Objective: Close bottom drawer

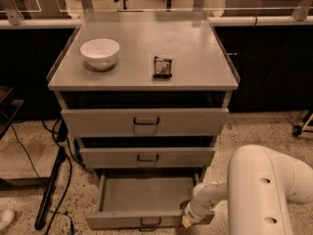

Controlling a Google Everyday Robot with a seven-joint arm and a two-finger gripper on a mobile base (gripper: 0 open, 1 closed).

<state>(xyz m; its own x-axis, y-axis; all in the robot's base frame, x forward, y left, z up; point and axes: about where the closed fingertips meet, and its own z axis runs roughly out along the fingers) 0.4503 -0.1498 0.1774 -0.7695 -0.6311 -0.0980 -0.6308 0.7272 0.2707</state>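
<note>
Grey metal cabinet [205, 58] with three drawers stands in the middle of the scene. The bottom drawer [142, 196] is the nearest and lowest of them. It is pulled well out towards the near side, so its plain tray lies open below the middle drawer [146, 157], and its slim front panel carries a small dark loop handle [150, 223].

The gripper [188, 221] sits low at the right end of that front panel, at the drawer's near right corner, touching or just beside it. The drawer's tray lies to the left of the gripper and slightly farther back. Whether the gripper is spread or closed cannot be told from this view. The white arm [264, 190] reaches to it from the near right.

Above, the top drawer [145, 122] also stands slightly out, with a dark gap over it. On the cabinet top, a white bowl [100, 53] rests at the left. A dark snack packet [162, 66] lies near the middle, well apart from the bowl. Black cables [53, 185] trail over the speckled floor [29, 151] at the left.
</note>
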